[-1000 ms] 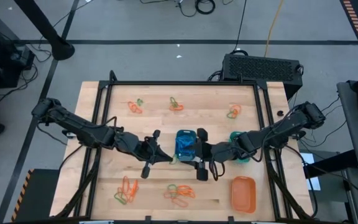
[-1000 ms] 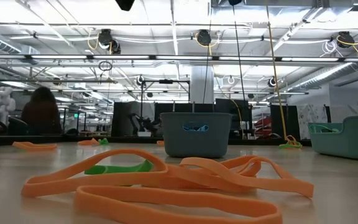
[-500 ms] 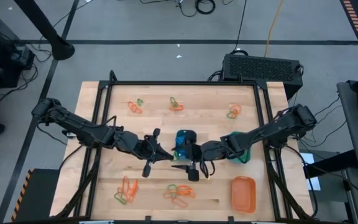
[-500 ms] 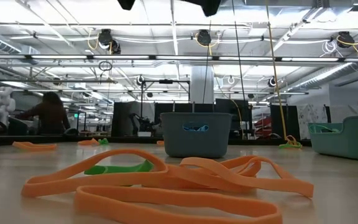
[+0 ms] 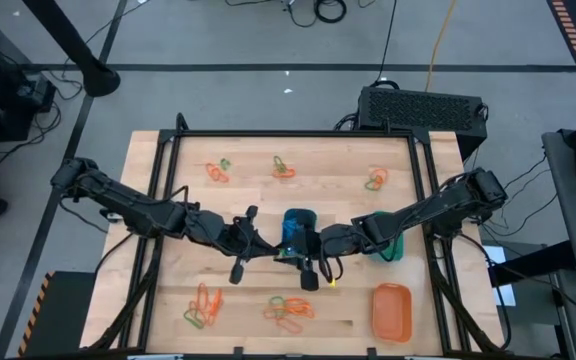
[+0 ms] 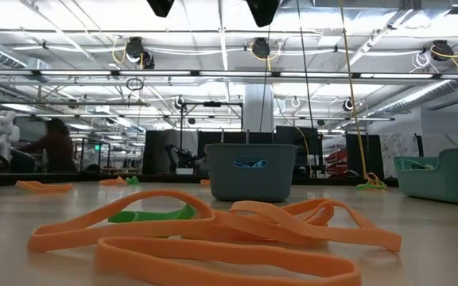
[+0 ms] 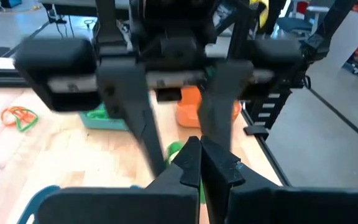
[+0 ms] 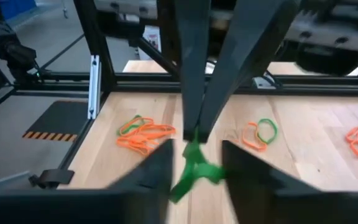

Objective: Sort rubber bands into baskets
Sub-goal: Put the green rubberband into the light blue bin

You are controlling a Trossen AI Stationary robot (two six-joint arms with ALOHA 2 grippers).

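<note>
My left gripper (image 5: 272, 254) is near the table's middle, just in front of the blue basket (image 5: 298, 228), and is shut on a green rubber band (image 8: 194, 163). My right gripper (image 5: 307, 270) faces it, open, with one finger (image 8: 157, 171) on each side of the hanging band; I cannot tell whether they touch it. The teal basket (image 5: 392, 248) lies mostly under the right arm. The orange basket (image 5: 391, 310) rests on the table's near right part. Rubber bands lie in small heaps (image 5: 288, 312) on the table. My left gripper pinches the green band's top part (image 8: 195, 148) between its two shut fingertips (image 8: 197, 118). The fingers slant in from the table's left side. The band hangs slack below the fingertips, clear of the table; it also shows in the left wrist view (image 7: 175, 149).
Heaps of orange and green bands lie at the far left (image 5: 216, 170), far middle (image 5: 283, 167), far right (image 5: 375, 180), near left (image 5: 201, 305) and near middle, the last filling the low view's foreground (image 6: 213, 234). A black frame (image 5: 158, 200) borders the table.
My right gripper has gone toward the table's left edge, from beside the blue basket's near right corner up to my left gripper and the band it holds. My left gripper has kept still with the band.
</note>
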